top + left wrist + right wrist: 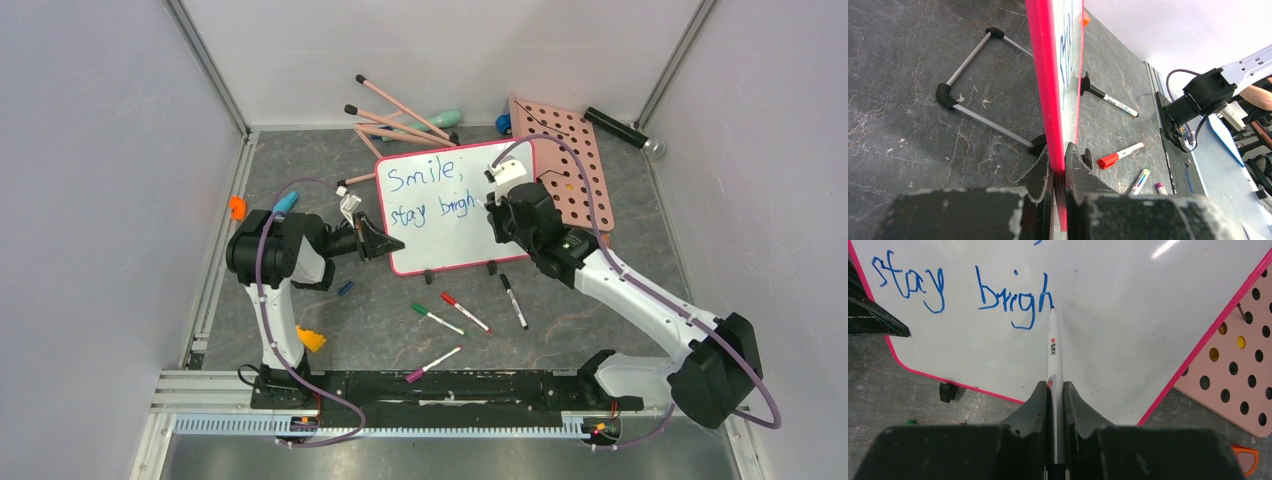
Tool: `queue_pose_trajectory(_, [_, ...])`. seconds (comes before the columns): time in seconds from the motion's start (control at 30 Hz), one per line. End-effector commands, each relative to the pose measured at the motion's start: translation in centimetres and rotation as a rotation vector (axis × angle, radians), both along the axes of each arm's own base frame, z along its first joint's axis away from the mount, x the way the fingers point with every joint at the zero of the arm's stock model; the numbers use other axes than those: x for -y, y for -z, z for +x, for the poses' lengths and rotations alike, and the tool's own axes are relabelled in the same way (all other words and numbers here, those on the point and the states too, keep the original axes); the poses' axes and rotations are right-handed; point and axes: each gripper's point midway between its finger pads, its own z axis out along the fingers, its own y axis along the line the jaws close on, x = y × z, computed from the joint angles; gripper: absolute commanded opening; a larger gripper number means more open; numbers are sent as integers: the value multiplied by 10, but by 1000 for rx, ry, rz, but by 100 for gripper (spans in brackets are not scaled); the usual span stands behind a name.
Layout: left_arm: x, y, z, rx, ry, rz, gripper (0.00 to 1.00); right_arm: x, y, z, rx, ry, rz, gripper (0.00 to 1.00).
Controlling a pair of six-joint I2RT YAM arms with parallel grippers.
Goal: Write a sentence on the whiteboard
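Observation:
The whiteboard [450,225] with a pink-red rim stands propped at the table's middle. Blue writing on it [432,195] reads "Smile," and below it "stay brigh". My left gripper [385,245] is shut on the board's left rim; in the left wrist view [1059,152] the red edge [1045,75] runs between its jaws. My right gripper [497,205] is shut on a white marker [1054,355] whose tip touches the board right after the "h" [1040,295]. The board also fills the right wrist view [1128,315].
A pink pegboard [565,165] lies right of the board. Loose markers lie in front: black [513,300], red [465,311], green [436,318], pink [433,364]. Pink sticks [400,115] and a teal item lie behind. A black cylinder [622,130] is at back right.

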Motion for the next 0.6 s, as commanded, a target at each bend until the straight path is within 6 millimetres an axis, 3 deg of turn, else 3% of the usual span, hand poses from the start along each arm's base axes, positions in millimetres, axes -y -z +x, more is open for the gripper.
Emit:
queue_pose_trajectory(0.0, [-8,18,18,223,-66,77,2,-3,-40,8,78,-1,50,0])
queue_pose_trajectory(0.3, [-8,19,18,222,-65,77,2,-6,-32,20,64,14,16,0])
queue_pose_trajectory(0.57, [-8,19,19,222,-67,76,2,-1,-14,25,36,40,-23,0])
